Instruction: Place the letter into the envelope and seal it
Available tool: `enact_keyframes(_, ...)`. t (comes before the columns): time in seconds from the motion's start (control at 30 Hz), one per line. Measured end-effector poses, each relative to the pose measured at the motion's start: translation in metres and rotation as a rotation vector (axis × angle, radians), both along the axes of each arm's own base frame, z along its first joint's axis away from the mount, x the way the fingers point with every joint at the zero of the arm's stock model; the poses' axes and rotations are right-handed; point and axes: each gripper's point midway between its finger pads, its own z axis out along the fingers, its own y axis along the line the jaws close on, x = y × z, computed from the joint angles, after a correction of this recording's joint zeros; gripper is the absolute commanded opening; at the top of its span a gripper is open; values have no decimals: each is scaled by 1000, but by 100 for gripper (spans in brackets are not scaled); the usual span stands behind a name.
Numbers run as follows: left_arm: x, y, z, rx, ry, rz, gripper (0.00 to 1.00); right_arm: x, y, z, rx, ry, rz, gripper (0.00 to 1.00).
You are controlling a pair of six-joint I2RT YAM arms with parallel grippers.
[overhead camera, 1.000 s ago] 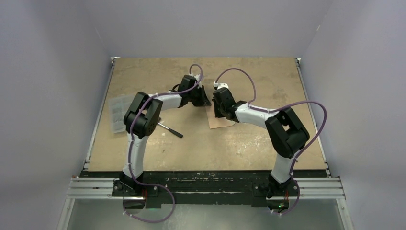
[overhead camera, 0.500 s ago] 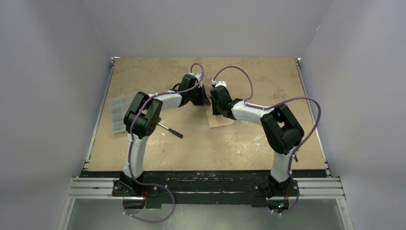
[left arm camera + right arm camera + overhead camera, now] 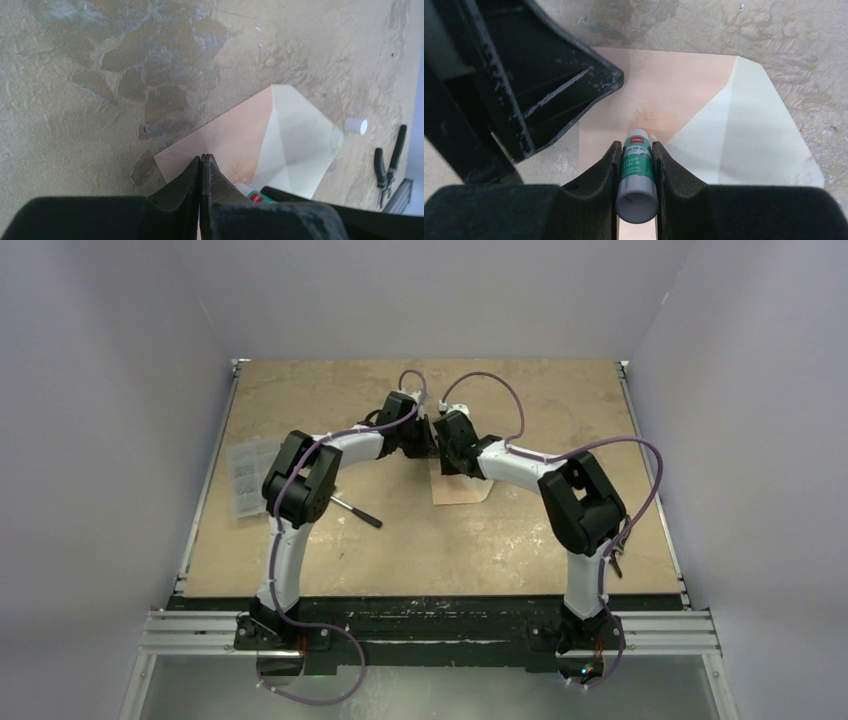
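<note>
The salmon-pink envelope (image 3: 462, 490) lies flat mid-table, its pointed flap (image 3: 300, 145) open with the cream inner face up. My left gripper (image 3: 201, 157) is shut with nothing between its fingers, its tips down on the envelope's body (image 3: 235, 140) near a corner. Close beside it, my right gripper (image 3: 635, 146) is shut on a green-and-white glue stick (image 3: 636, 172). The stick's tip rests on the envelope (image 3: 664, 95) by the flap's fold (image 3: 744, 140). The letter does not show as a separate sheet. In the top view the two grippers (image 3: 428, 443) (image 3: 450, 445) nearly touch.
A black-handled tool (image 3: 355, 510) lies left of centre, and a clear compartment box (image 3: 243, 475) sits near the table's left edge. A small white cap (image 3: 356, 126) and black pliers (image 3: 390, 160) lie beyond the flap, toward the right edge.
My right gripper has moved left and a little farther back with the glue stick, closing in on the left gripper. The left gripper stays shut on the envelope's body.
</note>
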Motion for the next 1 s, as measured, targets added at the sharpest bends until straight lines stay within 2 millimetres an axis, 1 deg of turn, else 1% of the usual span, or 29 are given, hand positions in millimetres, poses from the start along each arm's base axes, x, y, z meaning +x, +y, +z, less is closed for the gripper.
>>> enact_keyframes(0.3,5,-5,-2,-50,90,114,0,-19,4,-1,12,64,95,0)
enact_keyframes(0.53,5,-5,-2,-59,109,138,0,-23,3,-2,3,81,108,0)
enact_keyframes(0.73,5,-6,-2,-59,101,126,0,-16,-1,-3,-13,65,69,0)
enact_keyframes(0.9,8,-7,-2,-64,83,121,0,0,-2,-1,-38,33,33,0)
enact_keyframes(1.0,9,-7,-2,-65,80,120,0,5,-4,-1,-49,24,15,0)
